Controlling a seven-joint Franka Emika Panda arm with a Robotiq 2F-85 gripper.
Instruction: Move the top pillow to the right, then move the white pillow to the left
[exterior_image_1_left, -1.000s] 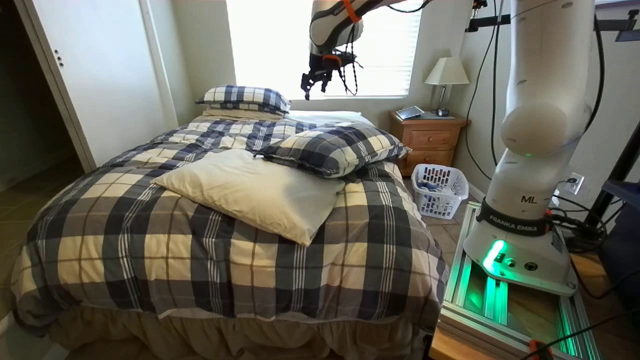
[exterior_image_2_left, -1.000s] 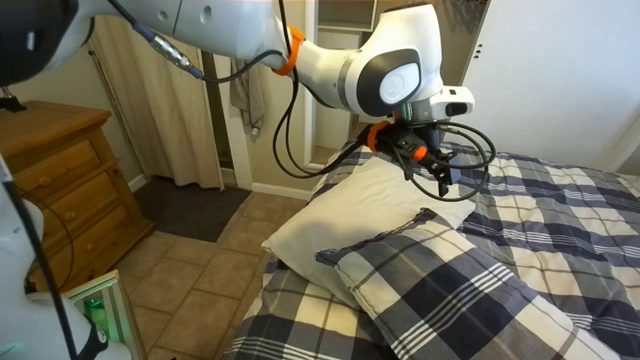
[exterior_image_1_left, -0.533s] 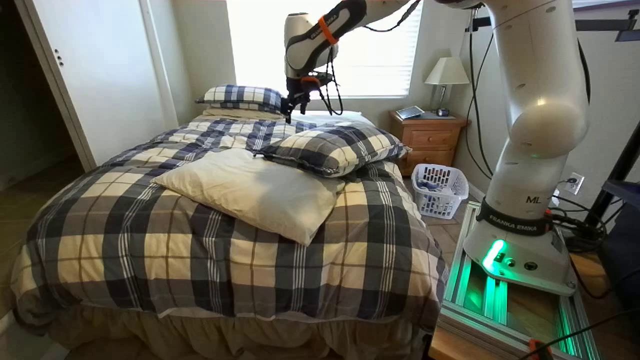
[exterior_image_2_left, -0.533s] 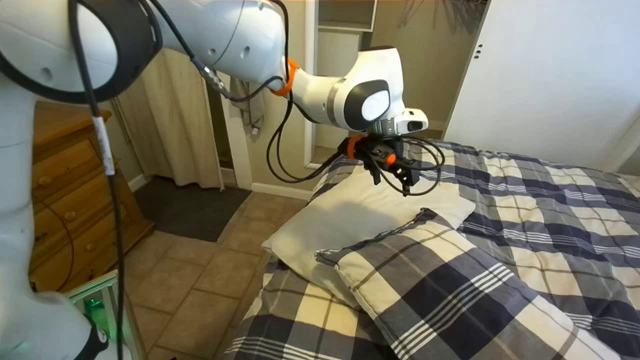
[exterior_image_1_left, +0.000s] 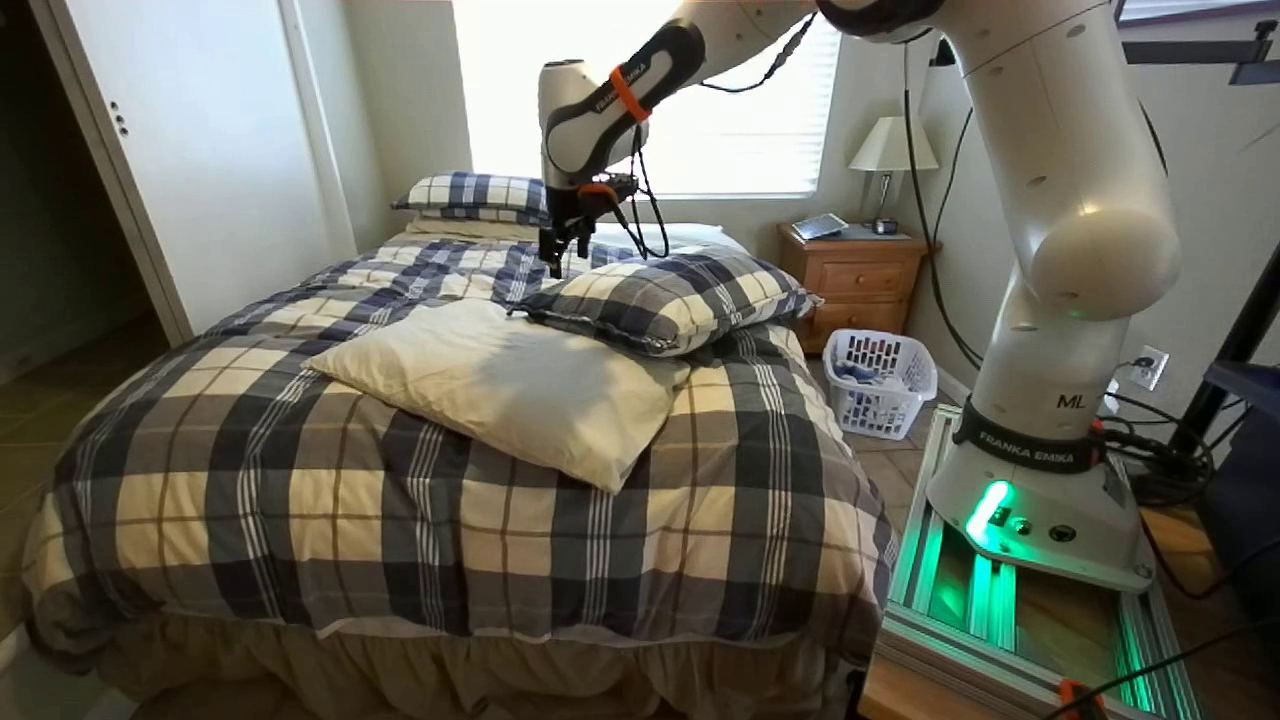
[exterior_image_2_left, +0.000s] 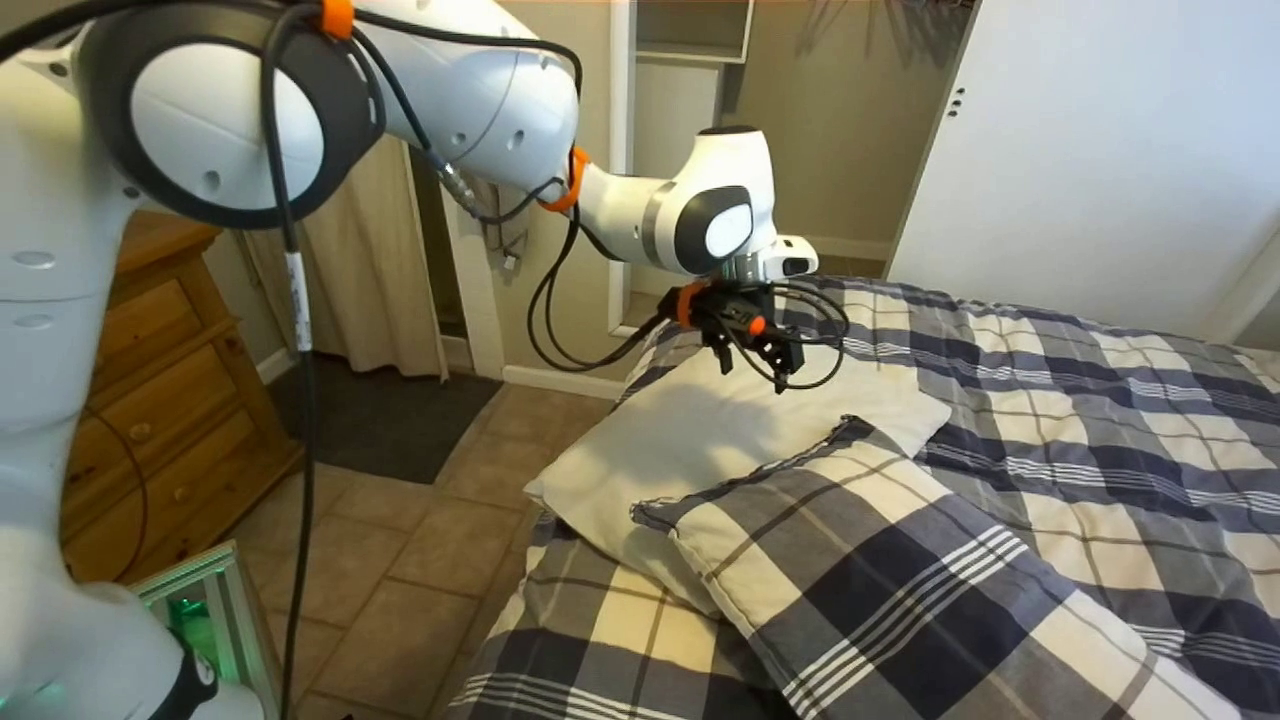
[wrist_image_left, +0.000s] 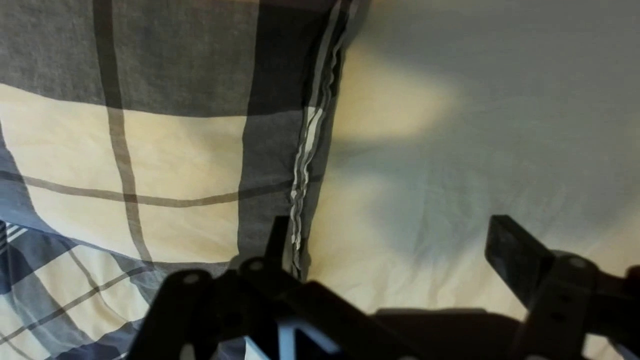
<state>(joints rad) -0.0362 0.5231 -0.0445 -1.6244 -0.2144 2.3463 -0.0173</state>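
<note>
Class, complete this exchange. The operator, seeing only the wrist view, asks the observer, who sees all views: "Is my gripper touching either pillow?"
Observer: No; in an exterior view, the gripper hangs clear above the top pillow and the white pillow.
Operator: Any pillow at the head of the bed?
Observer: Yes, another plaid pillow lies there.
Operator: Anything on the floor beside the bed?
Observer: A white basket stands there.

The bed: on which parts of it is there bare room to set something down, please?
Bare bedspread shows between the white pillow and the white door, and between the white pillow and the head-end pillows. It is crowded where the plaid top pillow overlaps the white pillow, with the end effector hanging over them.
</note>
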